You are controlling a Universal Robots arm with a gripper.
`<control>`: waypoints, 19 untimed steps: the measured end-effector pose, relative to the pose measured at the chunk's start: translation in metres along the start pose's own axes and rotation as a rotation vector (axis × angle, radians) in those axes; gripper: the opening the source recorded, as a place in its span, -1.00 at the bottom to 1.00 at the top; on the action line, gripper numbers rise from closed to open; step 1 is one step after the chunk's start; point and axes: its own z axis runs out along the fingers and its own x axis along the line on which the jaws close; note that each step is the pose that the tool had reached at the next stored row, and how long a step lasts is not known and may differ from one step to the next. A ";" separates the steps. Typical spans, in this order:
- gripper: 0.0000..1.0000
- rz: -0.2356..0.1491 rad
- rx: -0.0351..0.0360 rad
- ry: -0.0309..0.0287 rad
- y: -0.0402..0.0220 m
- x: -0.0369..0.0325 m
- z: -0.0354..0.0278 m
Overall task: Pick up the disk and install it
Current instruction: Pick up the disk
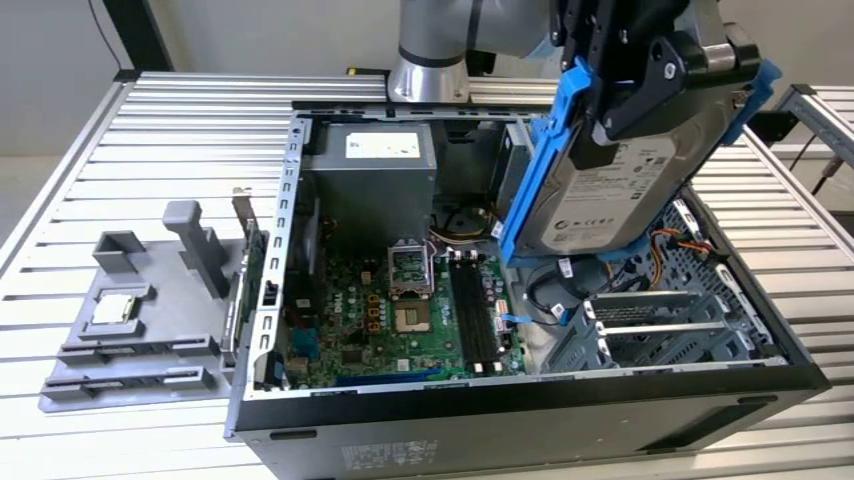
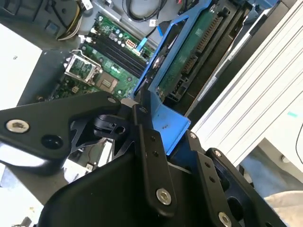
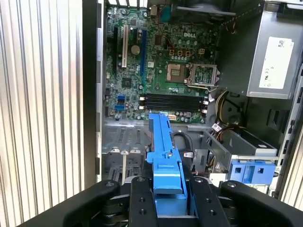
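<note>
White-labelled disk [image 1: 607, 195] — in the gripper [image 1: 638, 95]

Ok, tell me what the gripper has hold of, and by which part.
The gripper holds the disk, clamped across one end of its blue rail bracket, with the disk tilted above the open computer case.

Blue-railed disk [image 3: 163, 142] clamped in end effector [image 3: 168, 191], over open computer case [image 3: 92, 94].
</note>
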 end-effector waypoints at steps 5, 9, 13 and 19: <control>-1.00 0.000 0.0006 0.0019 -0.0048 0.0063 0.0006; -1.00 0.000 0.0014 0.0031 -0.0102 0.0113 0.0015; -1.00 -0.001 0.0031 0.0042 -0.0163 0.0157 0.0027; -1.00 -0.001 0.0073 0.0052 -0.0254 0.0228 0.0044</control>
